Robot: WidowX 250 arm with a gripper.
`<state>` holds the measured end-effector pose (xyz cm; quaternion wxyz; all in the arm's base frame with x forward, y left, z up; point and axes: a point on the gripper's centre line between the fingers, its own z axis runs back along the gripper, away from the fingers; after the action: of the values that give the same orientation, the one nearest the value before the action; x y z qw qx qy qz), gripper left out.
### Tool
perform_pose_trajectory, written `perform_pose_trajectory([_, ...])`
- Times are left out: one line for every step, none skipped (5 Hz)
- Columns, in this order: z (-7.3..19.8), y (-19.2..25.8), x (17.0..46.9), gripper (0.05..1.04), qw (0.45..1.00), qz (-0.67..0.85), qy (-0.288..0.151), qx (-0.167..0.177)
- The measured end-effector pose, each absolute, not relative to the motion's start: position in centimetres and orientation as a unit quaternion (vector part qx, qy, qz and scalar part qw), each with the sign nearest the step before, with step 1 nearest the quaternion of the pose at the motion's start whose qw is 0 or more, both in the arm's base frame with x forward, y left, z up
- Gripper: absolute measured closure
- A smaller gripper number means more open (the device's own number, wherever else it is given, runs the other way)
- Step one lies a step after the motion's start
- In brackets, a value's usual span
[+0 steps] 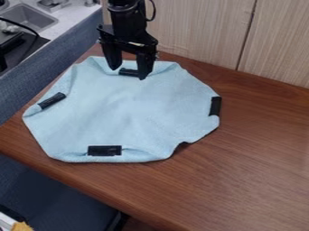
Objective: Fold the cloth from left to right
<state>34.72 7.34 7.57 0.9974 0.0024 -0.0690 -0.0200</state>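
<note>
"What lies at the center of the scene?"

"A pale blue cloth (127,108) lies spread on the brown wooden surface (259,149), near its far left corner, with its outline uneven and a small notch in its near right side."

"And the dark marks along its rim?"

"Four black strips: a far strip (125,72) toward the surface's far edge, a left strip (51,100) set at a slant, a near strip (104,150) toward the near edge, and a right strip (215,106) at the cloth's right side."

"Where is the gripper (128,72)?"

"It hangs over the cloth's far part, pointing down, its two fingers apart with the far strip showing between them. Whether the tips touch the fabric, one cannot tell."

"And the surroundings?"

"A black arm (128,18) comes in from above the surface's far edge, in front of a pale wood-grain wall (199,31). Past the far left corner, a metal sink (27,18) sits in a light counter (68,20)."
</note>
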Motion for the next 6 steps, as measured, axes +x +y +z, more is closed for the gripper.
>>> perform_pose_trajectory([6.3,7.3,34.5,0.085,0.999,-0.019,-0.051,-0.002])
perform_pose_trajectory([5.4,9.0,33.5,0.085,0.999,0.01,-0.045,0.0])
perform_pose_trajectory([4.5,11.9,32.1,0.085,0.997,0.058,-0.045,0.004])
perform_pose_trajectory([4.1,14.4,31.1,0.085,0.994,0.09,-0.053,0.019])
perform_pose_trajectory([3.6,16.2,30.2,0.084,0.991,0.116,-0.053,0.042])
perform_pose_trajectory([2.4,18.1,29.1,0.085,0.987,0.15,-0.035,0.05])
